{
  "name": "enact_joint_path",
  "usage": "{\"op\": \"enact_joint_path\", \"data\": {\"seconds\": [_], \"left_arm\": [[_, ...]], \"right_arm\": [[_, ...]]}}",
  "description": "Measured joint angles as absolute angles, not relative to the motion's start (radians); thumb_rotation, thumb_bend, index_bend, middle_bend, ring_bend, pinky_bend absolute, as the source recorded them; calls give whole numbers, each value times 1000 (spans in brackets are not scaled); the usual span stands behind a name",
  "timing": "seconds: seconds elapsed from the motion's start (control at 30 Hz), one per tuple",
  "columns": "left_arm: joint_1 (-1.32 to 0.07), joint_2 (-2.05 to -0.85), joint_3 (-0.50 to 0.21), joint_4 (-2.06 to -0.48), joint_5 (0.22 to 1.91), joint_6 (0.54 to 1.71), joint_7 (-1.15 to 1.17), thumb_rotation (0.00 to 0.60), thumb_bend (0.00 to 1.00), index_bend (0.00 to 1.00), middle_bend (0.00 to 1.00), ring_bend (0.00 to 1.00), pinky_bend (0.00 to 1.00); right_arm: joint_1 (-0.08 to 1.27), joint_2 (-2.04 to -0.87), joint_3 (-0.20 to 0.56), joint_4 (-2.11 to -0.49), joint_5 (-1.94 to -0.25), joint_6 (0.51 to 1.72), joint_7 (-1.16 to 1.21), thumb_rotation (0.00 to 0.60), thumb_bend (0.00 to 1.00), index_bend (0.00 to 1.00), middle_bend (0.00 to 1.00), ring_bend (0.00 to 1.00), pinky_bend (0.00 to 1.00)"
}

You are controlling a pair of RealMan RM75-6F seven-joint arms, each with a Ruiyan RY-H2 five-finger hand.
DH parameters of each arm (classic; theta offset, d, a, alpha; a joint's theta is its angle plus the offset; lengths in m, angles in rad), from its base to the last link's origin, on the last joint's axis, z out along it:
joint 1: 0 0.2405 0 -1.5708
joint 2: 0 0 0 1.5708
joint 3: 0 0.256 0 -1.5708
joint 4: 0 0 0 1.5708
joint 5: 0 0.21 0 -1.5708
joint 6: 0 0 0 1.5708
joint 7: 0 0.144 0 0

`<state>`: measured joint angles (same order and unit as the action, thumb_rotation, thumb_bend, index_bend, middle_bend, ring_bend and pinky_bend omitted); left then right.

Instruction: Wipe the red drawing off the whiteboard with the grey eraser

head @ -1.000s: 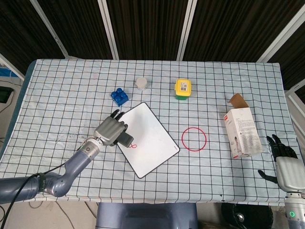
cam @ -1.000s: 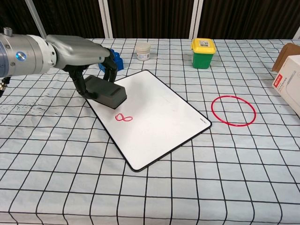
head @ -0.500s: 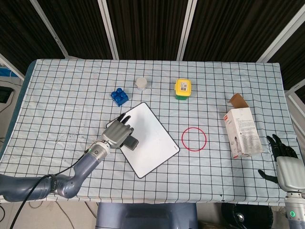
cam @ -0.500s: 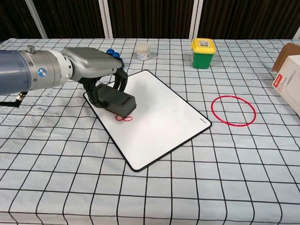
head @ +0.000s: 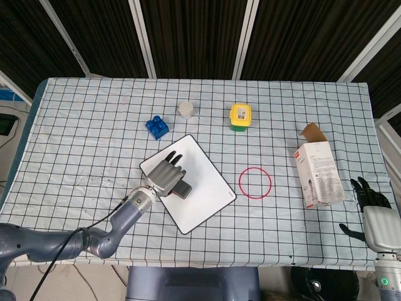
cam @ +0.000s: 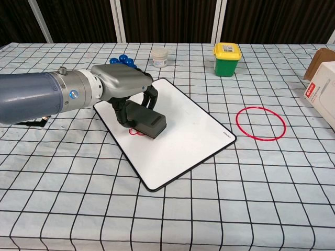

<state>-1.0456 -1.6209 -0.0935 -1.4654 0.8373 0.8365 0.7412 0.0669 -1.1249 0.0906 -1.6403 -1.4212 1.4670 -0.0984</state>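
Observation:
The whiteboard (head: 203,191) (cam: 186,136) lies tilted on the checked cloth in the middle of the table. My left hand (head: 166,177) (cam: 125,89) grips the grey eraser (cam: 147,120) (head: 182,189) and presses it flat on the board's left part. The eraser covers most of the red drawing (cam: 135,132); only a small red edge shows at its near left side. My right hand (head: 374,199) is held well above the table's right front corner, fingers spread, holding nothing.
A red ring (head: 255,183) (cam: 260,123) lies right of the board. Behind stand a blue brick (head: 157,126), a small white jar (head: 187,110) (cam: 159,57) and a yellow-lidded green tub (head: 240,117) (cam: 226,59). A carton (head: 319,170) lies at the right.
My left hand carried the eraser to the right and nearer and lowered it to the board, from beside the red drawing onto it. The drawing is now mostly covered. The right hand stayed still.

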Motion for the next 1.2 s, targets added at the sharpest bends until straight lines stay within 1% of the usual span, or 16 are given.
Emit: {"op": "enact_joint_path", "data": {"seconds": [0.27, 0.73, 1.0, 1.2], "left_arm": [[-1049, -1609, -73, -1498, 824, 839, 757, 600, 316, 454, 479, 38, 19], [-1029, -1541, -21, -1596, 806, 871, 777, 600, 316, 454, 477, 38, 19], [-1047, -1571, -34, -1560, 805, 869, 781, 600, 316, 455, 479, 38, 19], [-1068, -1604, -58, -1508, 783, 861, 781, 600, 316, 455, 479, 38, 19]], "right_arm": [[68, -1123, 92, -1640, -1420, 1467, -98, 600, 30, 77, 72, 193, 208], [68, -1126, 92, -1640, -1422, 1470, -102, 600, 30, 77, 72, 193, 209], [67, -1130, 92, -1637, -1422, 1472, -106, 600, 30, 77, 72, 193, 208], [67, -1128, 92, -1638, -1422, 1472, -103, 600, 29, 78, 72, 193, 209]]}}
